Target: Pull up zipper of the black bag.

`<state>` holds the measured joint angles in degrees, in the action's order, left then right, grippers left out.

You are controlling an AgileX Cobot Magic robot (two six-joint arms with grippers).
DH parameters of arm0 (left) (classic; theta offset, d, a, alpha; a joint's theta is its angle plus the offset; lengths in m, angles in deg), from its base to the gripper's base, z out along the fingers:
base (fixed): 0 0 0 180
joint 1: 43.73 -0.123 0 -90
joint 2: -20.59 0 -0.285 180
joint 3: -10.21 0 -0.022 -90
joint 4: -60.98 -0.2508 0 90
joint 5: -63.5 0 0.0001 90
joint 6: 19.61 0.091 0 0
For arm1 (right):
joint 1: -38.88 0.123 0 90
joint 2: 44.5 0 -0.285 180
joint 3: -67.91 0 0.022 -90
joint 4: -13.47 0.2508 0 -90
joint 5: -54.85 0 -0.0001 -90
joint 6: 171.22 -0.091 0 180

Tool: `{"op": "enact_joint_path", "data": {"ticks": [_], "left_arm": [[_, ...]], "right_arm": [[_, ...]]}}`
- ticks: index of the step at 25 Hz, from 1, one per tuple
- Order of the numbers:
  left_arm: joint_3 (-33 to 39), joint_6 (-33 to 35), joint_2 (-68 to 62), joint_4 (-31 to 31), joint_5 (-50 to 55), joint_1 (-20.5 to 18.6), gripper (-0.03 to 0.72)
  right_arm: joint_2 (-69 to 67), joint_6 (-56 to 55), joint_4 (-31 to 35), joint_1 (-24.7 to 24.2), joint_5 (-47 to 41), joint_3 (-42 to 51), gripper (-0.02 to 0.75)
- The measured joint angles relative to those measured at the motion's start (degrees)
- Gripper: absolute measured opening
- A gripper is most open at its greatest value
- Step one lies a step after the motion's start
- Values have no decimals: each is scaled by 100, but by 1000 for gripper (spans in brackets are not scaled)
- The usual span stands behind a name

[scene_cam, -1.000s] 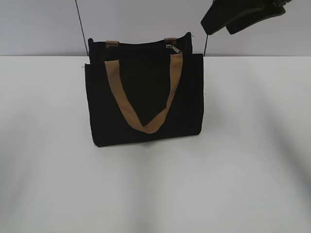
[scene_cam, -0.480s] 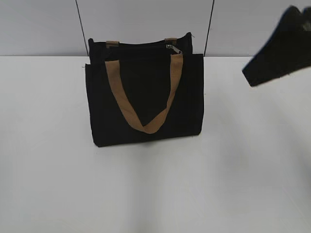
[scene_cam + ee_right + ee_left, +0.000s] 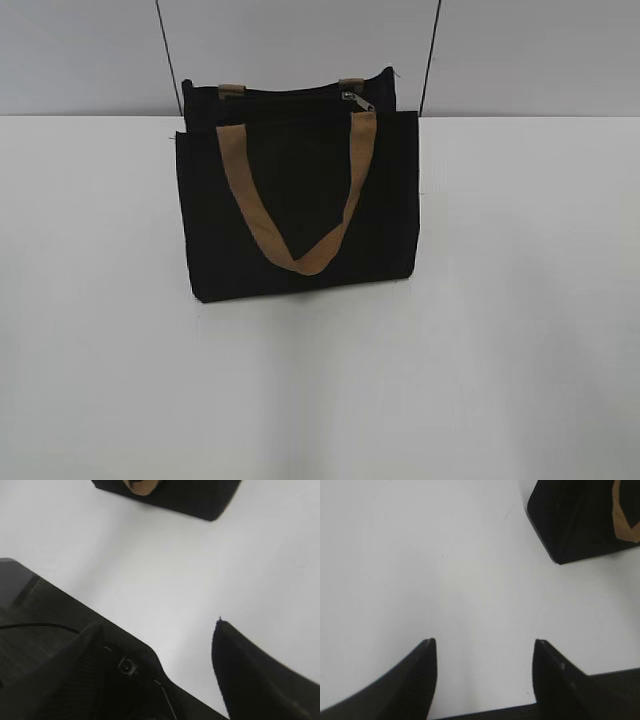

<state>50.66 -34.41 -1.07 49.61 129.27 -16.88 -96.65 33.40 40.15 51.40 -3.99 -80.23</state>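
White table [image 3: 520, 350], black bag [image 3: 300, 200] upright, grippers apart [image 3: 484, 652]

The black bag [image 3: 300, 200] stands upright on the white table [image 3: 500, 350]. A tan handle [image 3: 296, 210] hangs down its front. The small silver zipper pull [image 3: 355, 99] sits at the bag's 1 o'clock corner.
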Motion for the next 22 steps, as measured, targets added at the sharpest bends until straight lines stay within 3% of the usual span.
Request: {"op": "enact_joint_path", "data": {"ticks": [8,15,22], "left_arm": [[437,68,371,32,-178,6,455],[562,765,383,421,-431,6,455],[562,929,383,514,-442,6,454]], "right_arm": [[1986,-997,-1392,0,97,1222,510],[3068,-1190,-1826,0,75,1682,507],[3156,-1258,-2187,0,364,1732,504]]}}
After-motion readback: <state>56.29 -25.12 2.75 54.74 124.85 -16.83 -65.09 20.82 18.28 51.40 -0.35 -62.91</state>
